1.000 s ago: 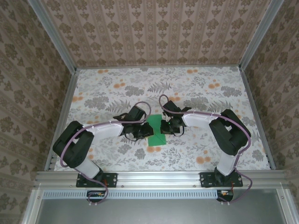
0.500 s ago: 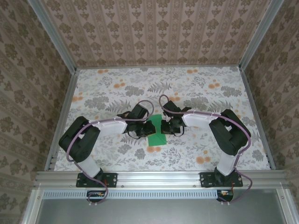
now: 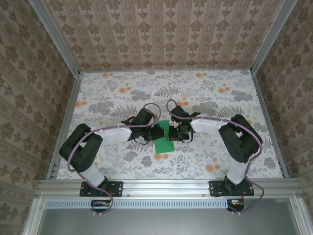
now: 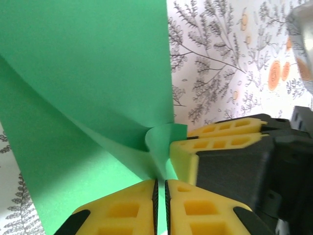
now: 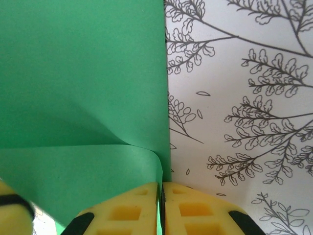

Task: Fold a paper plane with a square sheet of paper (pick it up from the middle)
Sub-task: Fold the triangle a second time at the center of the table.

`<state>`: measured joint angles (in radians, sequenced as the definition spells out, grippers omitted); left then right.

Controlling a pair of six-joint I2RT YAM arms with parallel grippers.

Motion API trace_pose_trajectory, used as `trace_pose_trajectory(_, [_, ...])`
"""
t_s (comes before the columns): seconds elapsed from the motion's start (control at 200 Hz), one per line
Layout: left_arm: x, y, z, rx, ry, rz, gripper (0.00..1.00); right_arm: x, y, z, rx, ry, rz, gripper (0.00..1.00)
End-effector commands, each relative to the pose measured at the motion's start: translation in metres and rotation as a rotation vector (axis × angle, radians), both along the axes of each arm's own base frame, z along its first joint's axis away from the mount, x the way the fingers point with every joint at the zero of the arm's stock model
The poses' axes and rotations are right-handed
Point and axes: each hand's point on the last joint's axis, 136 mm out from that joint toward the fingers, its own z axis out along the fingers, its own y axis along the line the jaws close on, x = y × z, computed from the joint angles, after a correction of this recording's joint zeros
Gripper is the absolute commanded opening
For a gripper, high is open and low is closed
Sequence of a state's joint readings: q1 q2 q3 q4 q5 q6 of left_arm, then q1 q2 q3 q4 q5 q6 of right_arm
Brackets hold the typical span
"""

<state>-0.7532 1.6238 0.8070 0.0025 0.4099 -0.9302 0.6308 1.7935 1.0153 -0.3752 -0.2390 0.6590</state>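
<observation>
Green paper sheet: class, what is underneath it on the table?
The leaf-printed table cover lies under the green sheet, showing around its edges. The part directly beneath is hidden by it. The right gripper pinches its curled edge.

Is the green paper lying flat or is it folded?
Partly folded: the paper bends over itself in a soft curl by the right end effector, not yet a sharp crease.
</observation>
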Motion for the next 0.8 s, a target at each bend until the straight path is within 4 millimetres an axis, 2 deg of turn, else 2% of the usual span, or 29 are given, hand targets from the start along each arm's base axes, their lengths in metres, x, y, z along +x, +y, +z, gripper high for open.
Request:
trace_pose_trajectory(0.0, [0.002,0.0,0.012,-0.026,-0.06,0.0,0.15,-0.008,-0.01,-0.014,-0.053,0.051,-0.013,0.12])
trace_pose_trajectory(0.165, [0.003,-0.002,0.012,-0.039,-0.061,0.001,0.16,-0.008,-0.011,-0.015,-0.057,0.056,-0.012,0.12])
trace_pose_trajectory(0.5, [0.001,-0.006,-0.008,-0.017,-0.005,-0.014,0.14,-0.01,-0.011,-0.018,-0.063,0.067,-0.012,0.12])
trace_pose_trajectory(0.795, [0.0,-0.001,-0.024,0.027,0.002,-0.02,0.14,-0.012,-0.013,-0.02,-0.07,0.076,-0.011,0.11])
